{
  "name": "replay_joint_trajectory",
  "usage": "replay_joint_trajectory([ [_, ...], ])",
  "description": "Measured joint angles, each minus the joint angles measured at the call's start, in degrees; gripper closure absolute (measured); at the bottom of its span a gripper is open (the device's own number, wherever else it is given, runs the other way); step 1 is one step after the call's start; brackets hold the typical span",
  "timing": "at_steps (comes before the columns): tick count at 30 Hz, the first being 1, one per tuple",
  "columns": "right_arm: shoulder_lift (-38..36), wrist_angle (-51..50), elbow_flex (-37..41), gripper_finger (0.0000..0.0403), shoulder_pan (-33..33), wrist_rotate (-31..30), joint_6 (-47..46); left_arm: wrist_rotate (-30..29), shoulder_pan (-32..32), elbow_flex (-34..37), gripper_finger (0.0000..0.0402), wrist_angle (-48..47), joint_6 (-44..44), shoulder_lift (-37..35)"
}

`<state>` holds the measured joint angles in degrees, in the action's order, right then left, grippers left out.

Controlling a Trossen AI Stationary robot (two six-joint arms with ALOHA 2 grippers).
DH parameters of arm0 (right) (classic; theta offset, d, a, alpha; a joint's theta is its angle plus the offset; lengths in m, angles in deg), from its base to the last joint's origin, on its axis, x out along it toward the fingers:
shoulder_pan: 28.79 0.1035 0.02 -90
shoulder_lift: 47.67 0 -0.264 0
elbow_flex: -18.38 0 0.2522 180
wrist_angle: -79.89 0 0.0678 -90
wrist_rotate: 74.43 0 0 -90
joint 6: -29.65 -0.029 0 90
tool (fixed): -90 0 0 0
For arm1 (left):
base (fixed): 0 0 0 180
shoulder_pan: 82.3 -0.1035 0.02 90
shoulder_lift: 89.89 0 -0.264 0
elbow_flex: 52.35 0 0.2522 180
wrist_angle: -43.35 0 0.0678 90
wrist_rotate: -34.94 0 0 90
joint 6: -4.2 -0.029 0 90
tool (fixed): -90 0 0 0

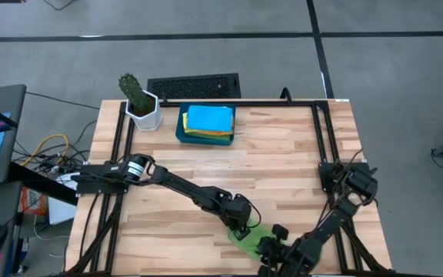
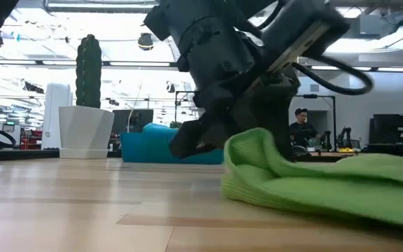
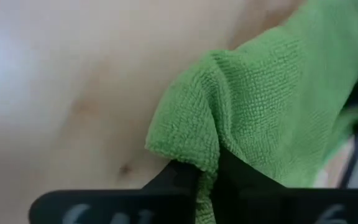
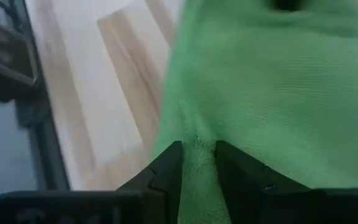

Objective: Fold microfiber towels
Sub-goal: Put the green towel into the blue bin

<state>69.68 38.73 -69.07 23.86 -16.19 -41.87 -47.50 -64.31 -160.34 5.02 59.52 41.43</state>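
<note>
On pale wood table [image 1: 283, 146], green towel [image 1: 250, 235].

We see two slim arms in matte black, built of rounded joint housings. A silver-grey ring bands the left arm near its base. Black cables loop around the right arm's base. Each gripper ends in two flat, dark, tapering fingers.

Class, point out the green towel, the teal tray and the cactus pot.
green towel [image 2: 313, 175], low view, folded front edge.
teal tray [image 1: 180, 132], high view, left rim.
cactus pot [image 1: 146, 115], high view, white wall.
</note>
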Motion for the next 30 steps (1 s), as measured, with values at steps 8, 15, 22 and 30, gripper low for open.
replay_joint_trajectory([
  [8,-13.3,-18.1,-0.1,0.0282,4.7,-9.5,-11.3,1.9,-2.0,-8.3,0.0399,-14.0,-6.2,-1.7],
  [15,-19.5,-23.9,-0.1,0.0282,6.0,-12.1,-15.3,-0.9,-6.9,-18.4,0.0393,-22.2,-12.1,-2.2],
  [22,-20.3,-23.0,-0.1,0.0282,4.7,-12.1,-15.6,-5.4,-15.8,-25.9,0.0398,-35.6,-20.5,-2.3],
  [30,-19.8,-21.5,-0.1,0.0282,3.1,-12.4,-15.7,-8.3,-29.1,-33.7,0.0399,-43.9,-26.5,-2.3],
])
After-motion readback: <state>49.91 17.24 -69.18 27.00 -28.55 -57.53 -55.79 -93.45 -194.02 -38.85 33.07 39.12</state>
